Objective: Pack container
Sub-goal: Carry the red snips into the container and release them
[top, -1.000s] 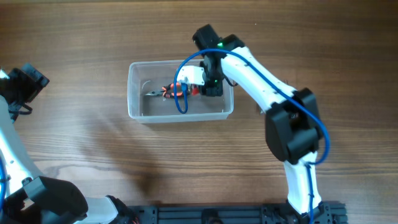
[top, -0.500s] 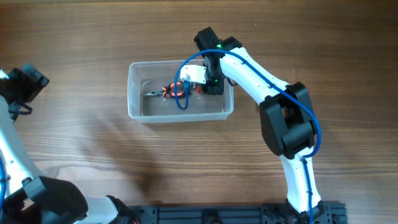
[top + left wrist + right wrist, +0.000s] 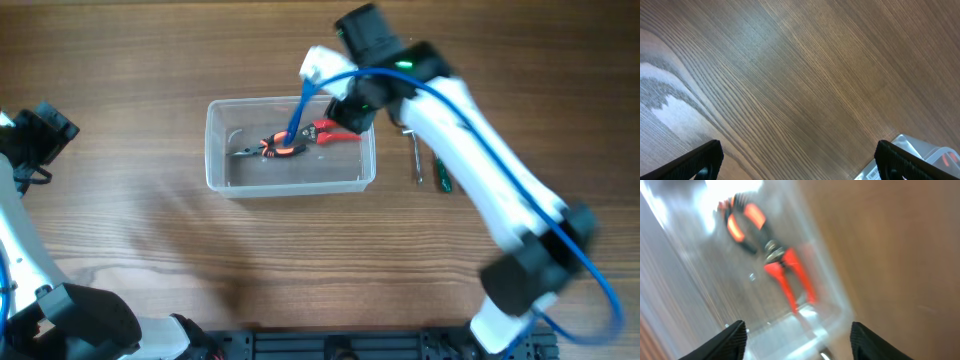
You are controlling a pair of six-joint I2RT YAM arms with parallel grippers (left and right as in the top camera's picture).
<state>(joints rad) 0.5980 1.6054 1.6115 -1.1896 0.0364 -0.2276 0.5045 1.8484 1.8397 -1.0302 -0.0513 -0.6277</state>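
The clear plastic container (image 3: 216, 150) stands mid-table. Inside lie red-handled pliers (image 3: 336, 131) at its right end and an orange-and-black tool (image 3: 276, 149) nearer the middle. My right gripper (image 3: 352, 108) hovers over the container's right far corner, open, nothing between its fingers. In the right wrist view the right gripper (image 3: 797, 342) frames the container's end wall (image 3: 825, 325), with the red-handled pliers (image 3: 790, 277) and the orange-and-black tool (image 3: 747, 222) beyond. My left gripper (image 3: 50, 125) sits far left, wide open over bare wood; in its own view the left gripper (image 3: 800, 160) shows a container corner (image 3: 920, 150).
A metal hex key (image 3: 418, 155) and a green-handled screwdriver (image 3: 440, 178) lie on the wooden table just right of the container. A blue cable (image 3: 300, 100) from the right arm hangs over the tub.
My right gripper has opened and let the red-handled pliers drop into the container, then pulled up and back toward the far right. The left arm has stayed still.
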